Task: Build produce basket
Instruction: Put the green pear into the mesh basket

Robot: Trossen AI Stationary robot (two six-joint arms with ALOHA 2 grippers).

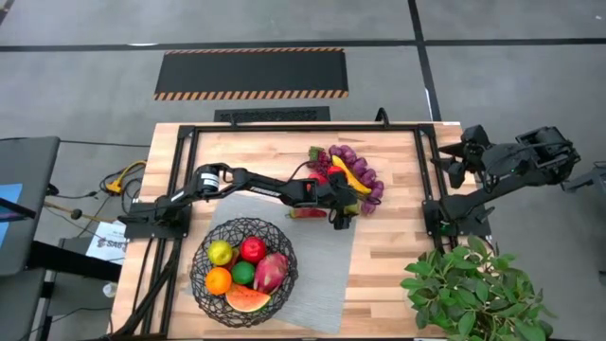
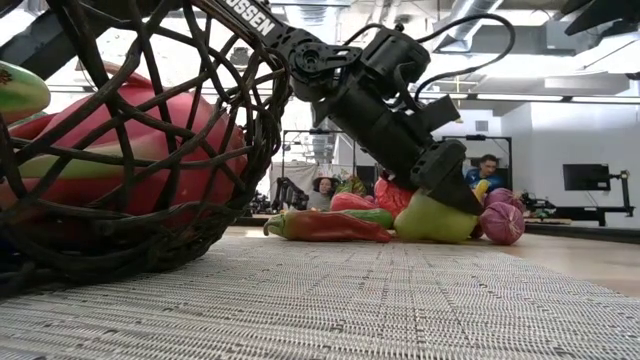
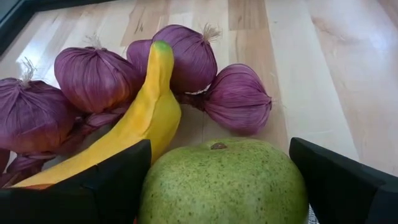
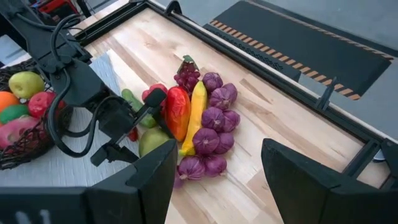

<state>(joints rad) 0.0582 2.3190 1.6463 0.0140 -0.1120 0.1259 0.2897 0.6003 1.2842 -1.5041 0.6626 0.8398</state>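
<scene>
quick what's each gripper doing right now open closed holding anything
Left gripper: open, fingers either side of the green pear, not yet closed on it.
Right gripper: open, empty, off the table's right edge.

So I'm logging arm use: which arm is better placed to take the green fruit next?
Left. Its gripper is open with the green fruit between its fingers, near the basket. The right gripper hangs off the table's edge.

Grey woven mat (image 1: 327, 275) on the wooden table (image 1: 398, 237), leafy green plant (image 1: 473, 294) at its corner.
</scene>
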